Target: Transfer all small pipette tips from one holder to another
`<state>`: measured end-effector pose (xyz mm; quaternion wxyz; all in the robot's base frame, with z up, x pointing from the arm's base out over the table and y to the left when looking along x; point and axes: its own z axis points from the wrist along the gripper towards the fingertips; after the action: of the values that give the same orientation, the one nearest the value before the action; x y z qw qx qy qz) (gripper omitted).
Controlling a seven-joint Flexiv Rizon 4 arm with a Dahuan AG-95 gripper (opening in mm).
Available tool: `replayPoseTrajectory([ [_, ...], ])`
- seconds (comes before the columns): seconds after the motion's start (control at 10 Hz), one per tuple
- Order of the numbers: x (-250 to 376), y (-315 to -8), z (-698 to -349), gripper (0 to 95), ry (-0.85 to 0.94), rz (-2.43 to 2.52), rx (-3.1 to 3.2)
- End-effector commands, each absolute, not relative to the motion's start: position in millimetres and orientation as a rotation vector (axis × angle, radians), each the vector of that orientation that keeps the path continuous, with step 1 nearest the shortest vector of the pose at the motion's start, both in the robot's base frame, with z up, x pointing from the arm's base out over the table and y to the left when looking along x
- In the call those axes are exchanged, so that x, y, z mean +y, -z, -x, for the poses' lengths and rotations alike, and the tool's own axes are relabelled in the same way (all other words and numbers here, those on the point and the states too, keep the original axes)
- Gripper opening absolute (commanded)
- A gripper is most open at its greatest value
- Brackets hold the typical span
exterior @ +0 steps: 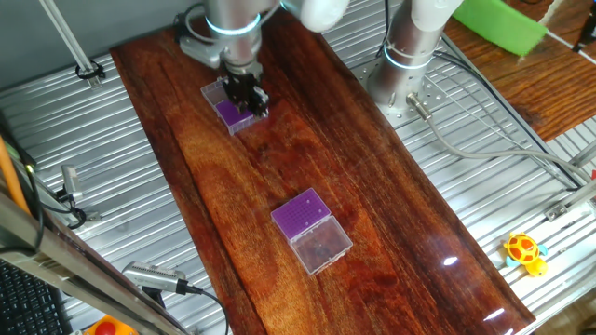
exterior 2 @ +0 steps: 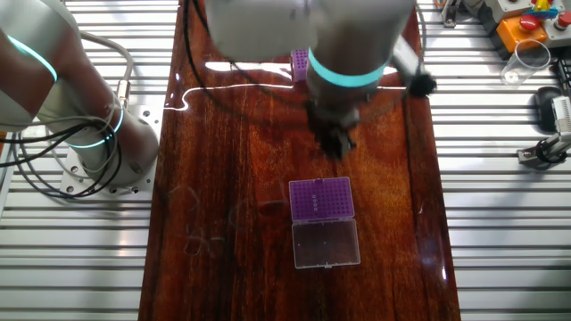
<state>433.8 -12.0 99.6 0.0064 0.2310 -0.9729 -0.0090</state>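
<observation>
My gripper (exterior: 248, 99) (exterior 2: 338, 147) hangs just above the purple insert of one open holder (exterior: 233, 115) (exterior 2: 321, 198). That holder's clear lid (exterior 2: 326, 242) lies flat beside it. The dark fingers are partly apart, and I cannot see anything between them. A few small pale specks, the small pipette tips (exterior 2: 319, 190), show on this insert. The second open holder (exterior: 304, 215) stands farther along the board with its clear lid (exterior: 322, 247) open. In the other fixed view it (exterior 2: 301, 62) is mostly hidden behind my arm.
Both holders stand on a dark wooden board (exterior: 372, 186) laid on a ribbed metal table. The arm's base (exterior: 410, 56) (exterior 2: 85, 134) and its cables stand beside the board. A yellow toy (exterior: 525, 252) lies at the table's edge. A clear cup (exterior 2: 528, 59) and black devices are off to one side.
</observation>
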Motion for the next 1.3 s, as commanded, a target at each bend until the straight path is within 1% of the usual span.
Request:
replayPoseTrajectory([
  [0.1,15,-102,-433,19.0,0.022,-0.631,-3.047],
  [0.2,13,-104,-434,0.0,0.038,-0.625,-3.048],
  [0.7,11,-105,-434,0.0,0.073,-0.919,-2.926],
  [1.1,11,-105,-434,0.0,0.089,-0.957,-2.911],
  [1.2,22,-100,-433,0.0,0.124,-0.93,-2.934],
  [1.3,47,-95,-433,0.0,0.13,-0.883,-2.963],
])
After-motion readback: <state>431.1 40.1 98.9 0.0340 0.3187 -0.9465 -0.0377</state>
